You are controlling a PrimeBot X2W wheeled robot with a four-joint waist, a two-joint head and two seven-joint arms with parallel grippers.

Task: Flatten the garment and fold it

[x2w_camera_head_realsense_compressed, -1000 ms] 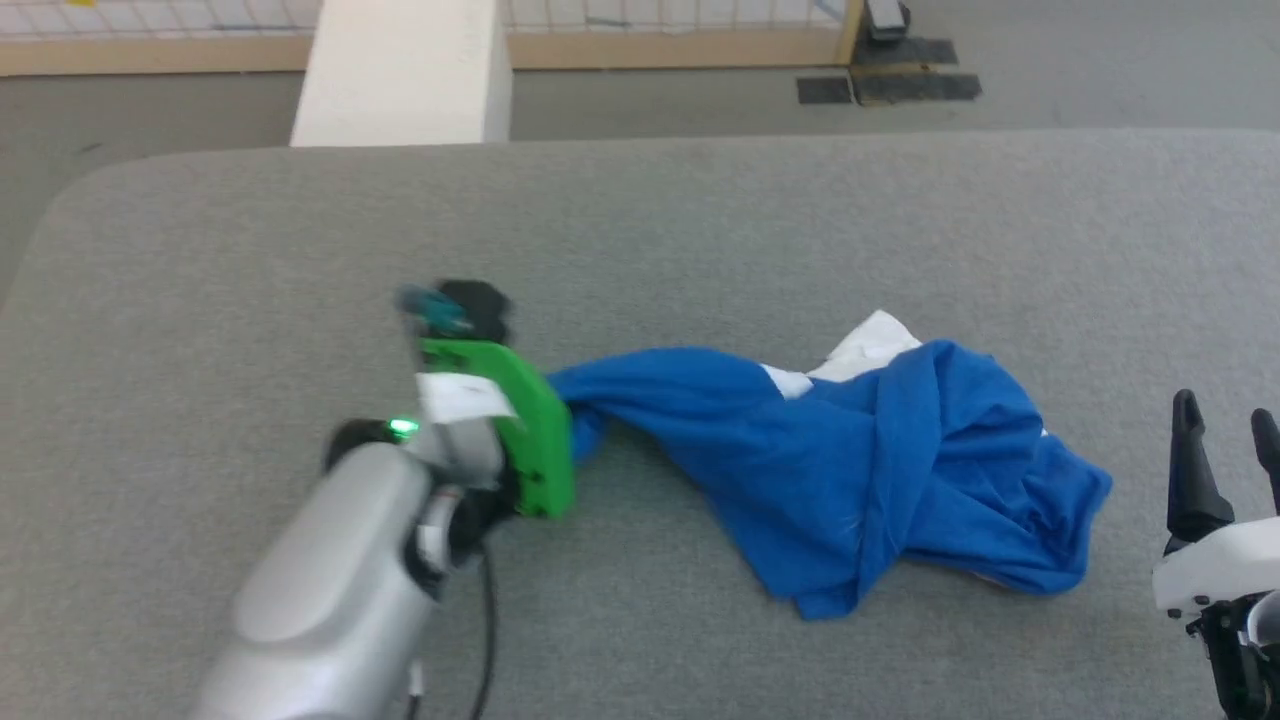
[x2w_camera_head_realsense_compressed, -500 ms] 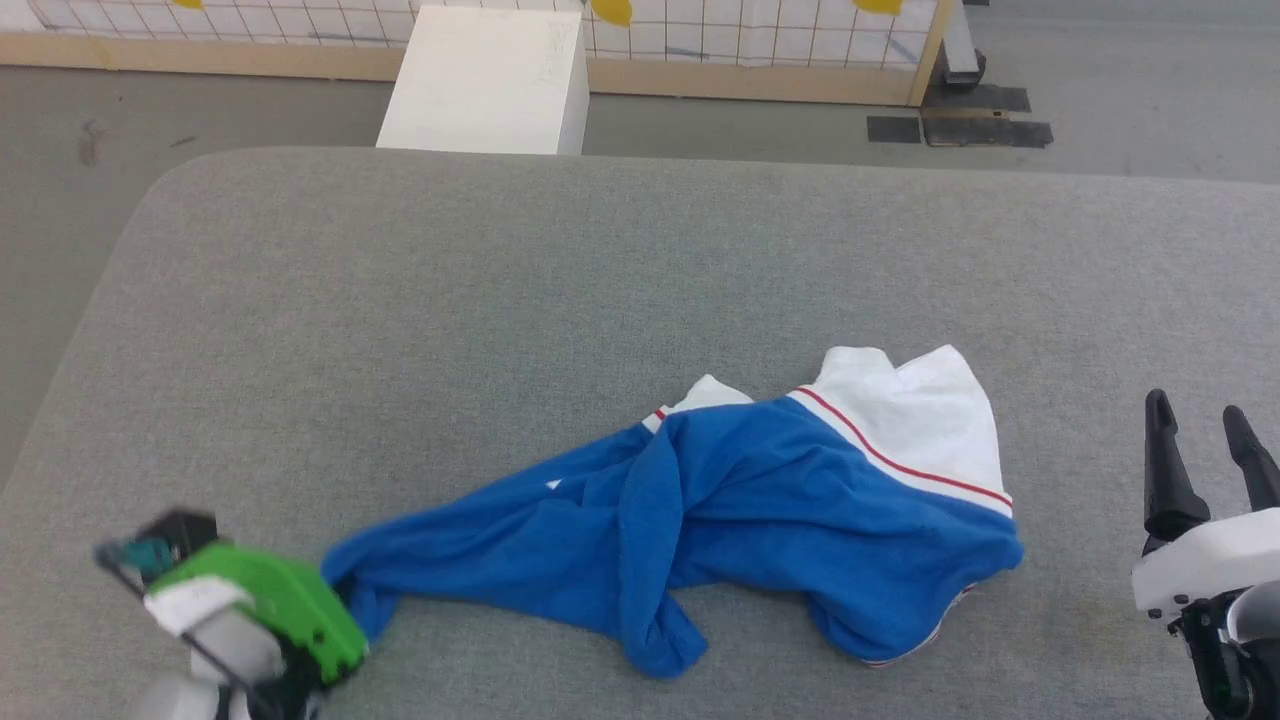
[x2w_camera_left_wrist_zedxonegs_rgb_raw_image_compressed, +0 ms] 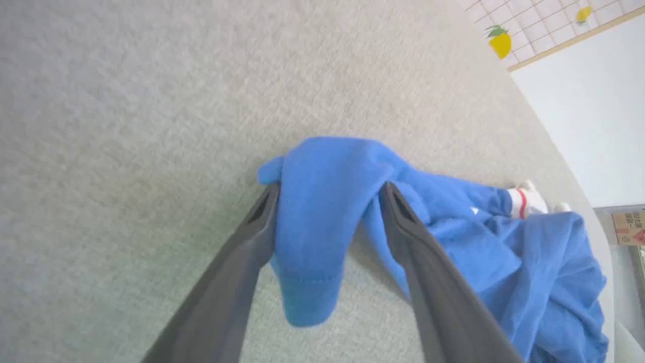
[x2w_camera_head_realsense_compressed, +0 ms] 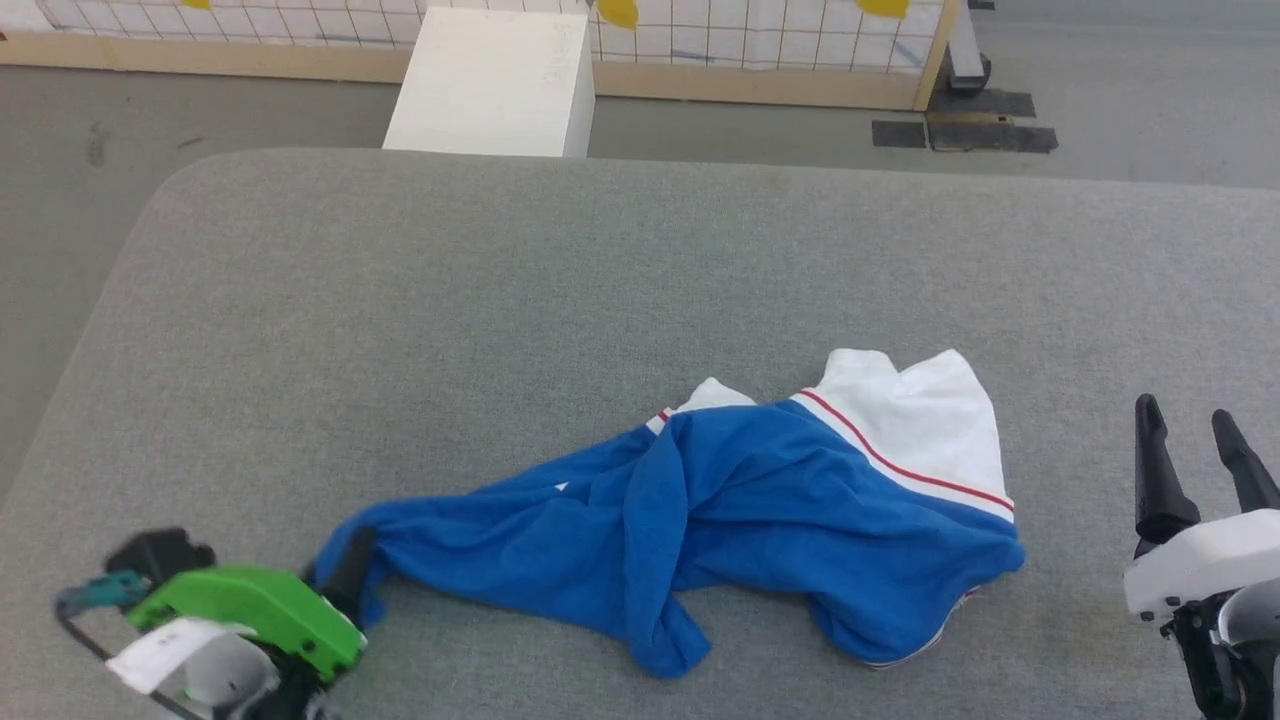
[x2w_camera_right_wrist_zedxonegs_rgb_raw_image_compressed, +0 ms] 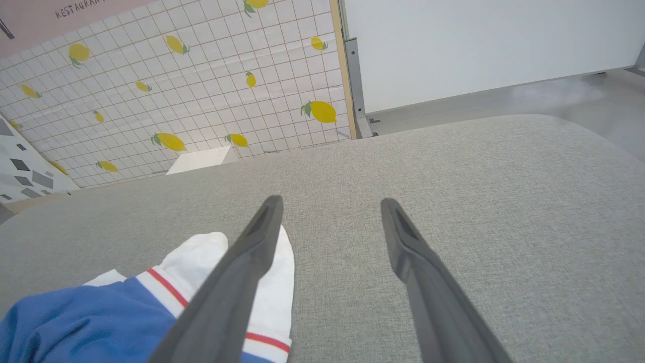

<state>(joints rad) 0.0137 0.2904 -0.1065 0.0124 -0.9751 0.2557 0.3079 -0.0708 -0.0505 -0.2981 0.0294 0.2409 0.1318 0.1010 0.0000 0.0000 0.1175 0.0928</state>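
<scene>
The garment (x2w_camera_head_realsense_compressed: 760, 510) is a blue jersey with a white, red-trimmed sleeve, and it lies crumpled and twisted on the grey table (x2w_camera_head_realsense_compressed: 500, 300), stretched out toward the near left. My left gripper (x2w_camera_head_realsense_compressed: 350, 570) is at the garment's left tip. In the left wrist view my left gripper (x2w_camera_left_wrist_zedxonegs_rgb_raw_image_compressed: 328, 185) is open, its fingers set wide apart, and a fold of the garment (x2w_camera_left_wrist_zedxonegs_rgb_raw_image_compressed: 453, 237) is draped loosely between them. My right gripper (x2w_camera_head_realsense_compressed: 1185, 410) stands open to the right of the garment, above the bare table. In the right wrist view the right gripper (x2w_camera_right_wrist_zedxonegs_rgb_raw_image_compressed: 331, 200) has the garment's white sleeve (x2w_camera_right_wrist_zedxonegs_rgb_raw_image_compressed: 201, 257) beside its left finger.
A white box (x2w_camera_head_realsense_compressed: 490, 80) stands on the floor past the table's far edge. Behind it is a lemon-patterned tiled wall (x2w_camera_right_wrist_zedxonegs_rgb_raw_image_compressed: 151, 101). The table's rounded left corner and left edge lie near my left arm.
The head camera shifted. My left gripper dragged the garment's end to the near left, stretching it out, and has now opened. The right gripper stayed open and still.
</scene>
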